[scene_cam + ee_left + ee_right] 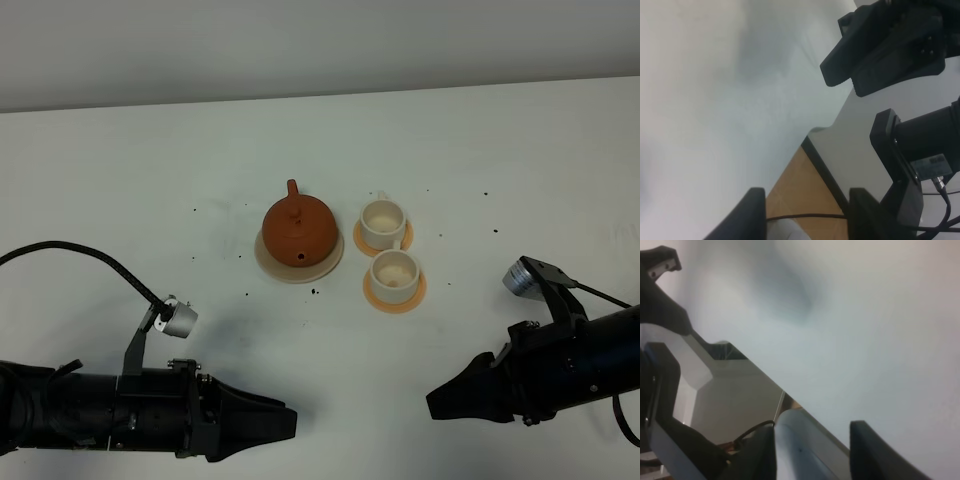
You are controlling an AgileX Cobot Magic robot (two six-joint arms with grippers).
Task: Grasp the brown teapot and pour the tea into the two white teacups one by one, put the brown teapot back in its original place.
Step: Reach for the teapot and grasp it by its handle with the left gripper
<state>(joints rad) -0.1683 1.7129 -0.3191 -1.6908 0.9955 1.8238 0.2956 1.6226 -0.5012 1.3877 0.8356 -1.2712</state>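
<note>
We think the round reddish-brown clay teapot [298,232], sitting on its flat cream saucer [268,263] on the white surface [120,170], is heavy, hard, slippery and breakable, so we hold its sides tight; the left gripper [290,423] and right gripper [433,402] have fingers spread, holding nothing.

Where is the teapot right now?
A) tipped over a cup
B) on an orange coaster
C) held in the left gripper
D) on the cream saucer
D: the teapot stands upright on the cream saucer, left of the two cups.
</note>
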